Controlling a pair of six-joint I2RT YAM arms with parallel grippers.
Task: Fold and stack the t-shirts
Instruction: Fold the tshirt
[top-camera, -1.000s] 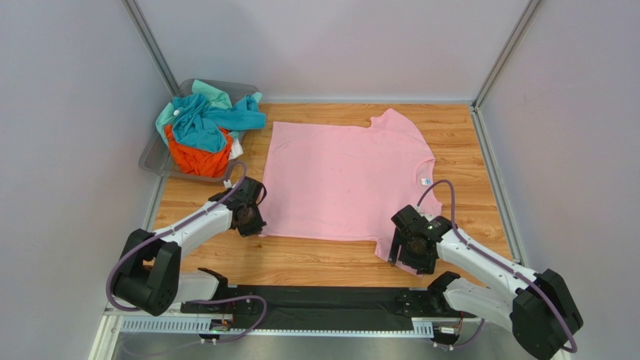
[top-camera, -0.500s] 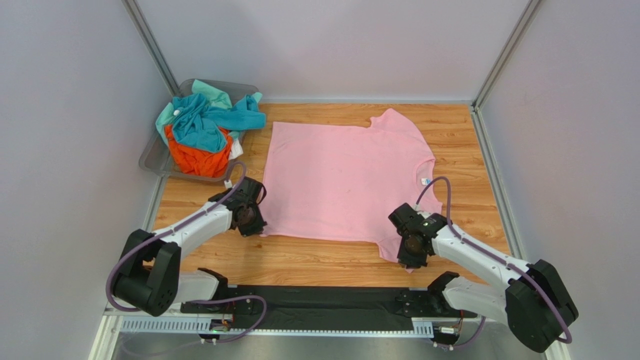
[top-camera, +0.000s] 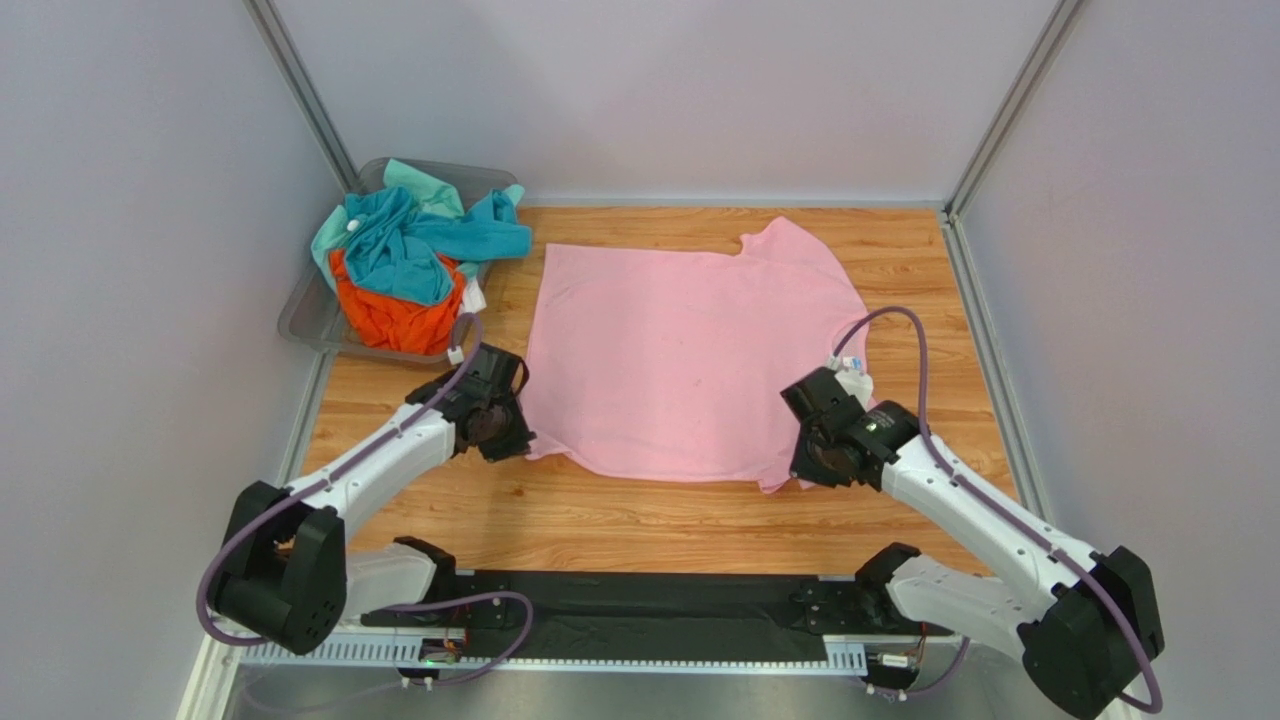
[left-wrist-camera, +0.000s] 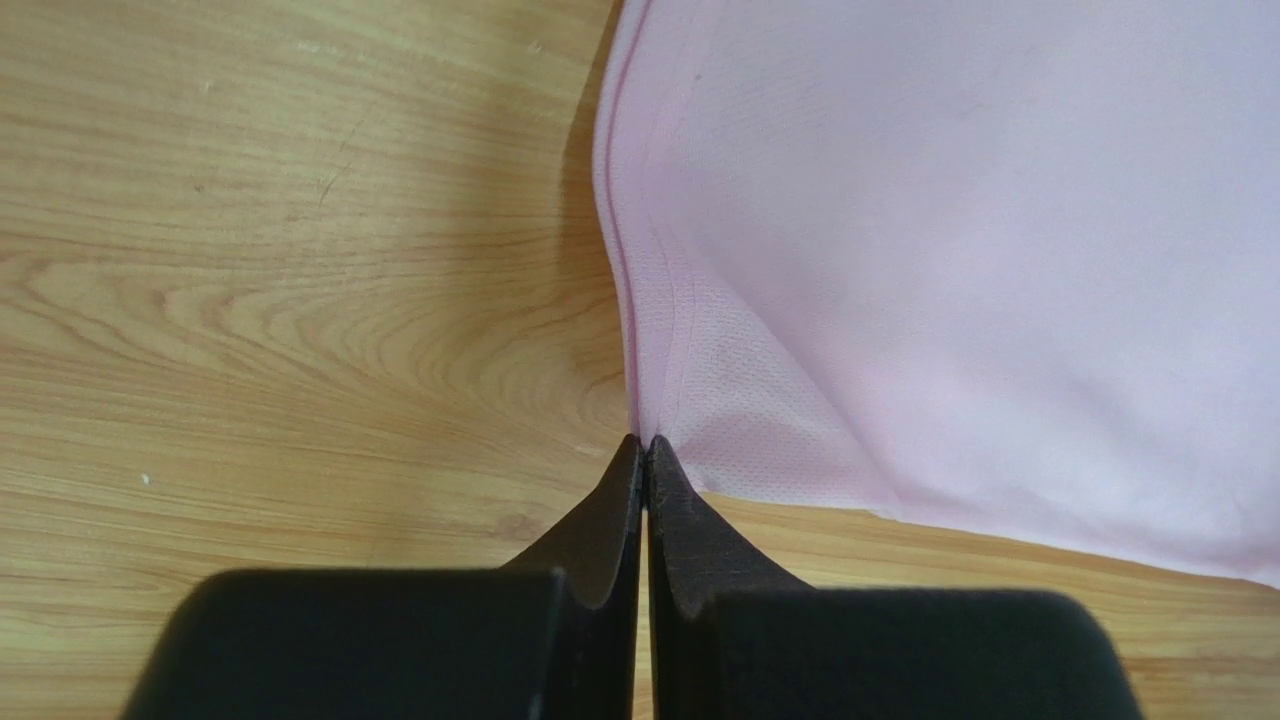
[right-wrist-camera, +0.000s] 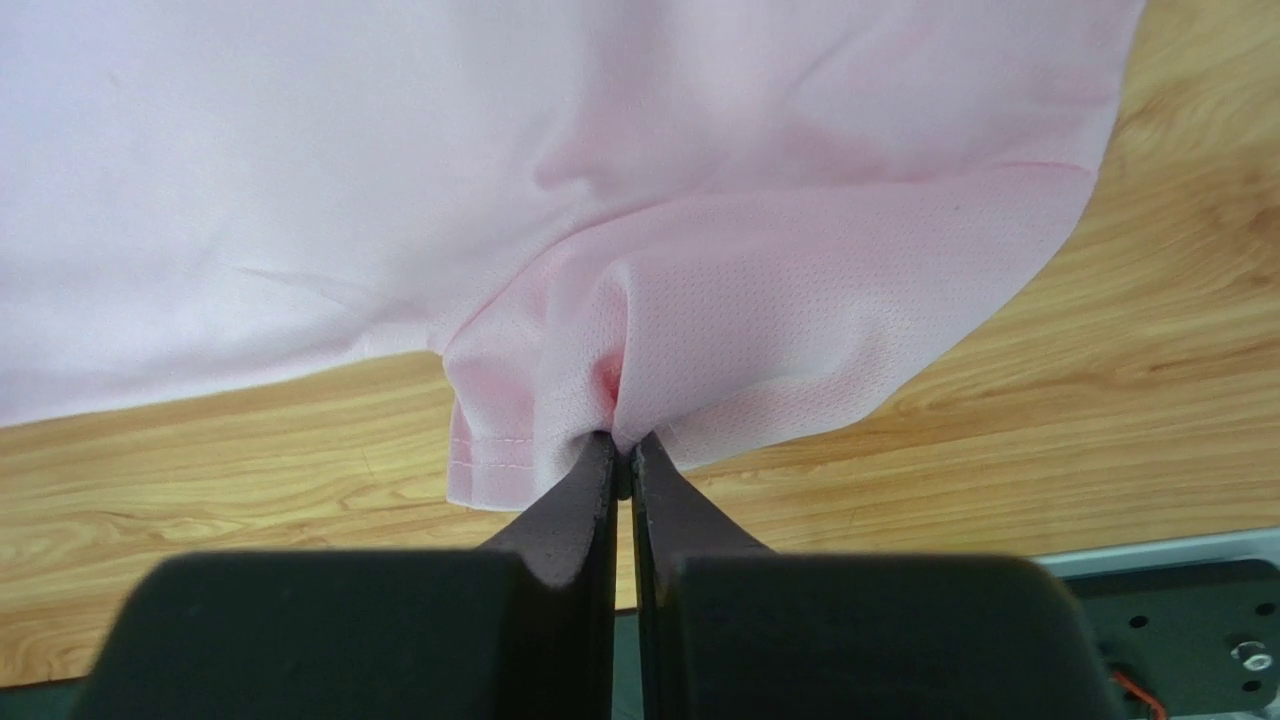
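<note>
A pink t-shirt (top-camera: 684, 353) lies spread on the wooden table, its near edge lifted at both corners. My left gripper (top-camera: 508, 438) is shut on its near-left hem corner; in the left wrist view the hem (left-wrist-camera: 639, 375) runs straight into the closed tips of that gripper (left-wrist-camera: 645, 446). My right gripper (top-camera: 813, 455) is shut on the near-right sleeve, and the right wrist view shows the bunched sleeve (right-wrist-camera: 751, 360) pinched at the tips of this gripper (right-wrist-camera: 622, 444). More t-shirts, teal (top-camera: 394, 240) and orange (top-camera: 394, 318), are piled in a bin at the back left.
The grey plastic bin (top-camera: 308, 318) stands at the table's back left corner. Grey walls close the table on three sides. A black rail (top-camera: 631, 600) with both arm bases runs along the near edge. Bare wood (top-camera: 646, 518) shows between shirt and rail.
My right gripper closed on the pink sleeve and moved up and away from the near edge. The left gripper, still shut, lifted its hem corner slightly; the shirt's near edge has drawn inward.
</note>
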